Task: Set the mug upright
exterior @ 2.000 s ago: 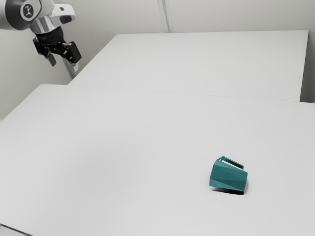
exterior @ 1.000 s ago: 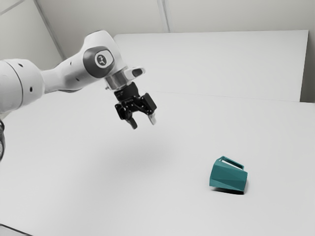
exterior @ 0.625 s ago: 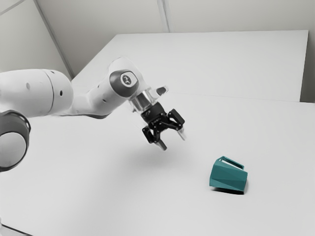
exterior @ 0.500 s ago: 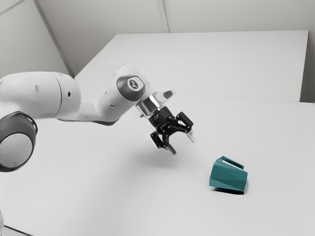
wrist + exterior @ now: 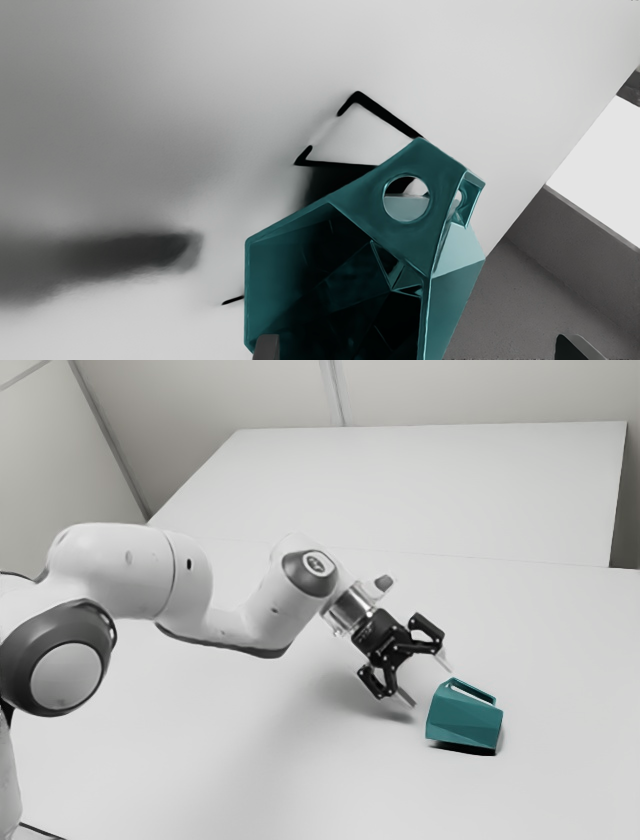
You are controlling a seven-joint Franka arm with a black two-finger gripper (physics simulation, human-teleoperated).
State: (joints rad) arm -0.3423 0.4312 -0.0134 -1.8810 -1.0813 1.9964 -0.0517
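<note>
In the exterior view my gripper [image 5: 430, 685] stands open just to the left of the teal mug [image 5: 464, 718], its fingers spread and pointing down toward it. The faceted mug lies on its side on the white table [image 5: 230, 760], handle on its upper side. Seen in the wrist view, the mug [image 5: 455, 305] turns its dark open mouth toward the camera. There the gripper [image 5: 417, 347] has one fingertip in front of the mug's rim and the other out past the mug's outer wall, with a wide gap between them.
Behind the table, a second white surface [image 5: 400, 490] rises at the exterior view's back. In the wrist view, the table's edge runs diagonally beyond the mug, with a grey floor [image 5: 520, 300] past it. My arm's shadow falls on the table beside the mug.
From the exterior view's upper left, my arm has swung in and lowered, bringing the open gripper close to the mug. The mug has not moved.
</note>
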